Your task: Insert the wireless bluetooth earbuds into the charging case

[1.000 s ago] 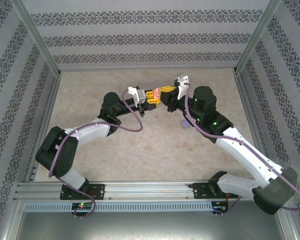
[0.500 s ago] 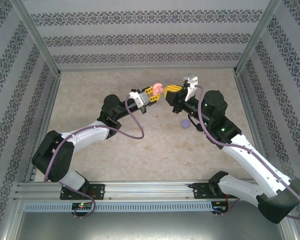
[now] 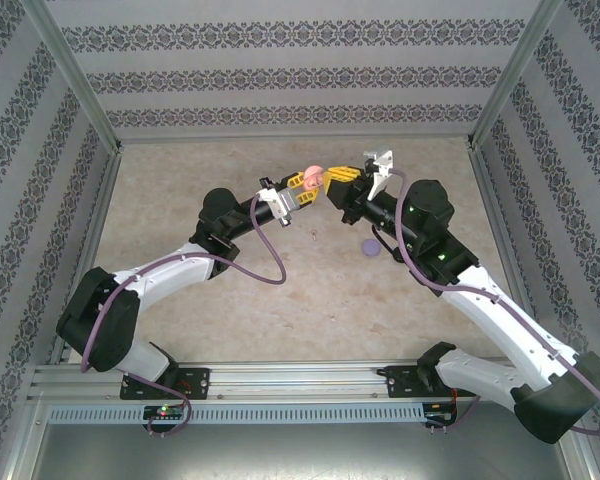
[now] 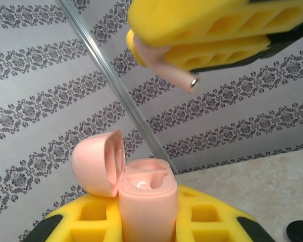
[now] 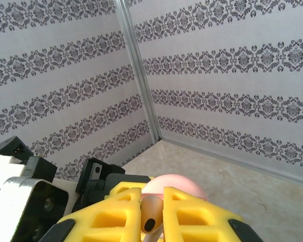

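Note:
A pale pink charging case (image 4: pixel 147 201) stands upright with its lid (image 4: pixel 97 162) hinged open to the left. My left gripper (image 4: pixel 149 214) is shut on its body. Its two sockets (image 4: pixel 146 180) look empty. Just above and to the right of it hangs a pale pink earbud (image 4: pixel 164 66), stem tip pointing down-right, pinched in my right gripper's yellow fingers (image 4: pixel 202 30). In the right wrist view my right gripper (image 5: pixel 152 204) is shut on that earbud (image 5: pixel 151 216), with the case's lid (image 5: pixel 175 185) just beyond. From above, the left gripper (image 3: pixel 302 188), the case (image 3: pixel 315 177) and the right gripper (image 3: pixel 338 177) nearly meet above the table.
A purple round thing (image 3: pixel 370 247) lies on the beige table (image 3: pixel 210 300) under the right arm. A tiny dark item (image 3: pixel 313 233) lies below the grippers, too small to identify. A dark round thing (image 4: pixel 300 232) sits at the left wrist view's lower right edge. Patterned walls enclose three sides.
Both grippers have lifted and drawn slightly apart. The left wrist has turned so the case stands higher. In the last half second the right gripper has edged back toward the case.

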Action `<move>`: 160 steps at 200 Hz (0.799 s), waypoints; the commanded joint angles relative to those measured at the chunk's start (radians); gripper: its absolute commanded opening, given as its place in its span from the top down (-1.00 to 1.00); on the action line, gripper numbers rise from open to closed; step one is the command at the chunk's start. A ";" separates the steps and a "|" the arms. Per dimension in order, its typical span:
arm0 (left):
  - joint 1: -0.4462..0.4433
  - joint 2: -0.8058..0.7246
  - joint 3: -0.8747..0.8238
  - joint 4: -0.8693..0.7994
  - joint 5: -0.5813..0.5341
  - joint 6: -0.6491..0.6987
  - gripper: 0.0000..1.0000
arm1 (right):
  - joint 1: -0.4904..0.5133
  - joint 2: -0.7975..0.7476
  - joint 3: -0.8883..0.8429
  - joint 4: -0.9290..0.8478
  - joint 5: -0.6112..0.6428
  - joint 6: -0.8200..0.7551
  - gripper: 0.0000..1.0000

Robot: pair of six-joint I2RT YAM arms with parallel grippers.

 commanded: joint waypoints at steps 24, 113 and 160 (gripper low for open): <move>-0.009 -0.033 0.033 0.008 0.040 -0.032 1.00 | -0.001 0.032 -0.003 0.101 -0.021 0.030 0.71; -0.009 -0.039 0.039 0.026 0.052 -0.087 1.00 | 0.007 0.069 -0.018 0.125 -0.010 0.035 0.72; -0.009 -0.043 0.046 0.027 0.055 -0.100 1.00 | 0.008 0.075 -0.030 0.125 -0.008 0.040 0.73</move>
